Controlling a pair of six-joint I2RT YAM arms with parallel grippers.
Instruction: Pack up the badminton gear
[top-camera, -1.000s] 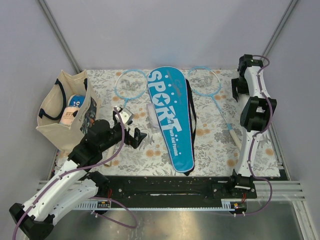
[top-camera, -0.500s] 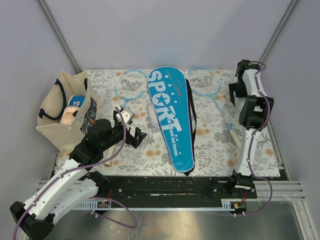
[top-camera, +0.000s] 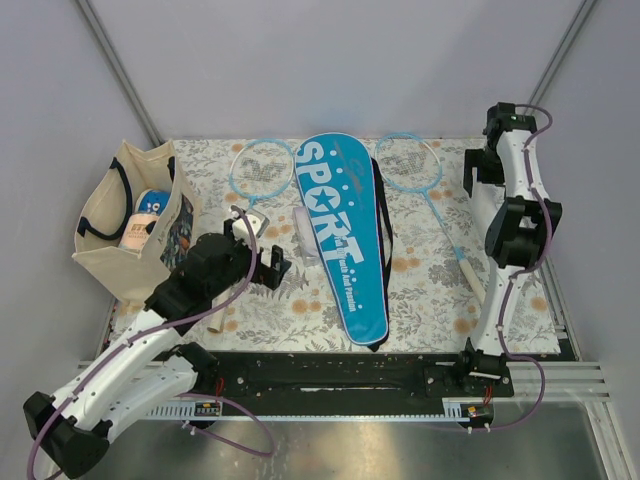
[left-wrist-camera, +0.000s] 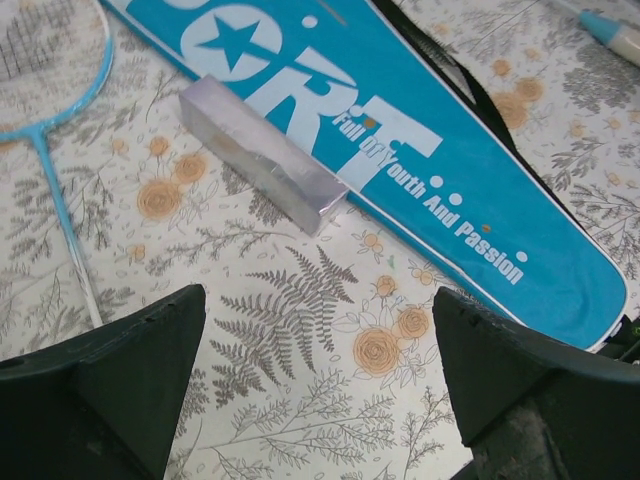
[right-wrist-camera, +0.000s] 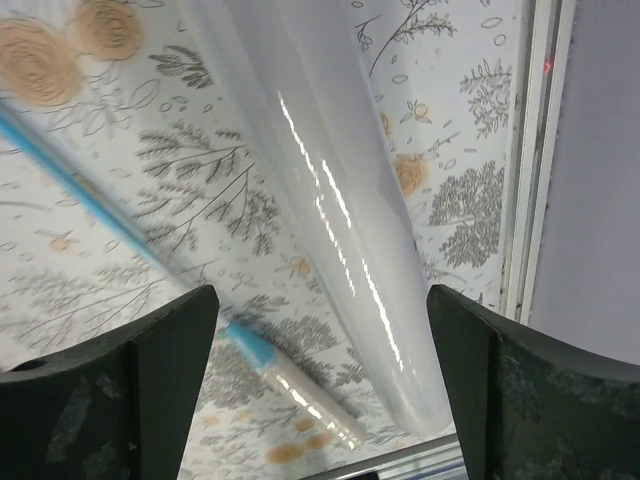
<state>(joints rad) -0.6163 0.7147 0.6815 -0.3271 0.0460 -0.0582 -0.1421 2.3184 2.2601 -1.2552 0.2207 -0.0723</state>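
Observation:
The blue "SPORT" cover (top-camera: 340, 235) (left-wrist-camera: 420, 130) lies lengthwise in the middle of the floral mat. One light-blue racket (top-camera: 262, 170) (left-wrist-camera: 60, 190) lies to its left. The other racket (top-camera: 410, 163) lies to its right, its white handle (right-wrist-camera: 310, 385) pointing to the near right. A long white tube (right-wrist-camera: 330, 190) lies beside that handle; the right arm hides it in the top view. My right gripper (right-wrist-camera: 322, 300) (top-camera: 475, 175) hangs open above the tube, apart from it. My left gripper (left-wrist-camera: 318, 295) (top-camera: 265, 250) is open over bare mat, left of the cover.
A pale translucent rectangular box (left-wrist-camera: 262, 155) (top-camera: 305, 235) lies against the cover's left edge. A beige tote bag (top-camera: 130, 225) with items inside stands at the far left. The table's metal rail (right-wrist-camera: 535, 160) runs close along the right of the tube.
My right gripper has opened wider and the right arm has lifted toward the far right. My left gripper has barely moved.

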